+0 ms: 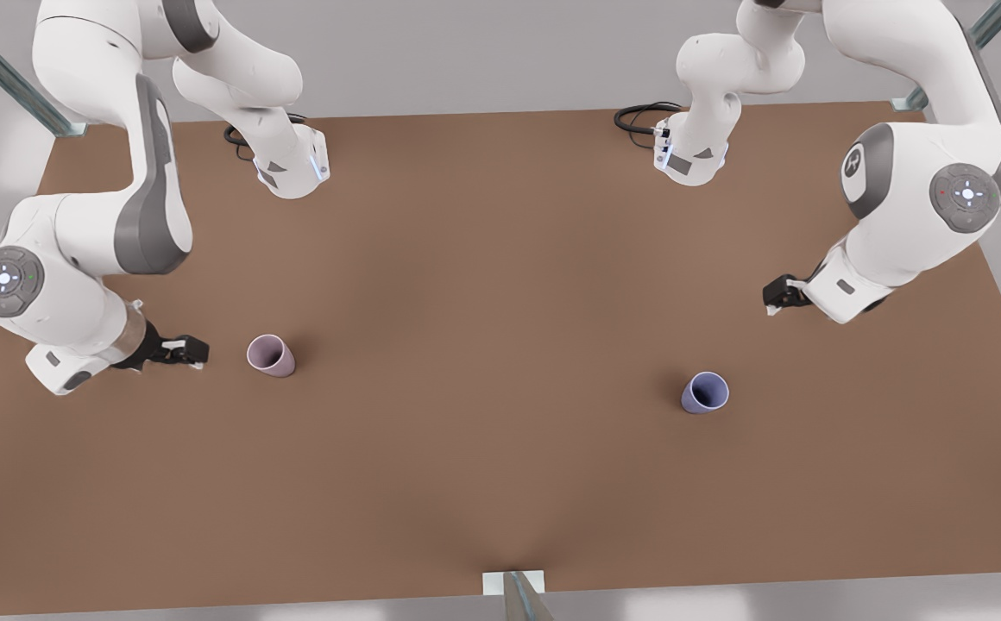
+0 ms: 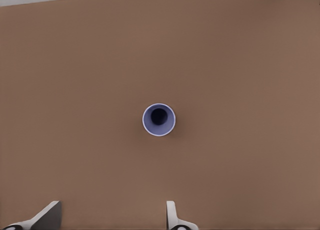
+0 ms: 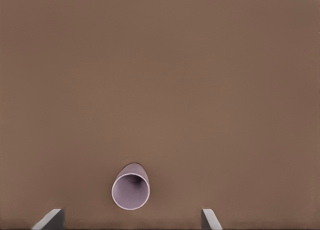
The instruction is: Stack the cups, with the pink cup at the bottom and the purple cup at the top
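So the two cups stand upright and well apart on the brown table (image 1: 500,285), mouths up, nothing stacked yet. The pink cup (image 1: 271,354) sits toward the front view's left, the purple cup (image 1: 705,392) toward the front view's right and a little nearer the camera.

The right gripper (image 1: 193,354) hovers just beside the pink cup, on its left in the front view. In the right wrist view the pink cup (image 3: 130,192) lies between the two spread fingertips (image 3: 50,219), so the fingers are released and empty, lined up as if to close around that cup.

The left gripper (image 1: 775,299) hangs farther back on the front view's right, near but apart from the purple cup. Its wrist view looks almost straight down into the purple cup (image 2: 159,119), with the fingers (image 2: 172,216) parted and holding nothing.

Judging by this, each arm is staged over its own cup. Since pink goes at the bottom, the purple cup is probably the one to lift and carry across.
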Controlling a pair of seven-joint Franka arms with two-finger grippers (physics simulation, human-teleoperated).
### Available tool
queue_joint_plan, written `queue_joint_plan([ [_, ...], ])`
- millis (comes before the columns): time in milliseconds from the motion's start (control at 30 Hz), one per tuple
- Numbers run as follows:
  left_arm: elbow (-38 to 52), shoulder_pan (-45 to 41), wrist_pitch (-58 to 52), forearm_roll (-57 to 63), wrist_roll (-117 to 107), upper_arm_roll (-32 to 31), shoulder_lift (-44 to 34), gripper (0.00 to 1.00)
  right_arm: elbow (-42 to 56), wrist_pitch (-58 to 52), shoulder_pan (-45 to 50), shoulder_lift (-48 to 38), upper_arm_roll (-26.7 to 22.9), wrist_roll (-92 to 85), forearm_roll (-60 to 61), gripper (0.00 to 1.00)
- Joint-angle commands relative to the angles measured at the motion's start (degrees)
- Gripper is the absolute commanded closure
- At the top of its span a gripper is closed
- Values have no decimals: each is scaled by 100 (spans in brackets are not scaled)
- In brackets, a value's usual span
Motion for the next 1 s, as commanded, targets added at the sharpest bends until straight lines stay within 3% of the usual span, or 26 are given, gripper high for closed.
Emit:
queue_joint_plan([
  [0, 38, 20, -46, 63, -5, 1, 8, 0, -34, 27, 12, 43, 4, 0, -17, 0],
  [233, 188, 20, -335, 98, 4, 1, 114, 0, 54, 185, -50, 245, 4, 0, 96, 0],
  [533, 214, 29, -415, 63, 48, 9, 114, 0, -2011, 835, 126, -379, 83, -9, 633, 0],
  [967, 223, 29, -397, 45, 74, 9, 122, 0, -2785, 1951, -410, 175, 48, -430, 800, 0],
])
